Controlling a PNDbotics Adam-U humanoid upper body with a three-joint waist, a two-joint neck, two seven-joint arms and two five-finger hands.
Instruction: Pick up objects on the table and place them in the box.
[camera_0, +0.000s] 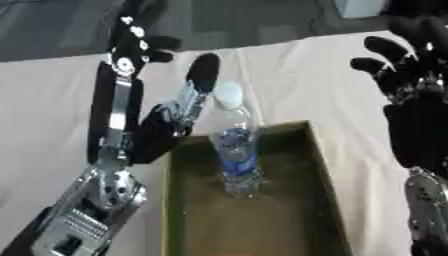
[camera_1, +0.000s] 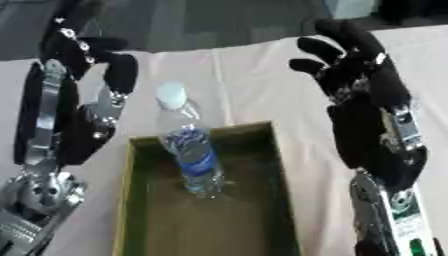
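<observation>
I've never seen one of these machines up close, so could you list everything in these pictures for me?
Bottle: one, clear plastic with a white cap and blue label, standing upright inside the box.
Box: one, olive-green, open-topped, on the table in the middle.
Table: one, covered in pale cloth.
Floor: dark, beyond the table's far edge.
Left hand: one, black and silver, open beside the bottle's cap.
Right hand: one, black, open, raised right of the box.

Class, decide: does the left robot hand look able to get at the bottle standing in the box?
Probably yes. The left robot hand is open beside the bottle, whose upper part rises above the box wall, with nothing between them.
</observation>
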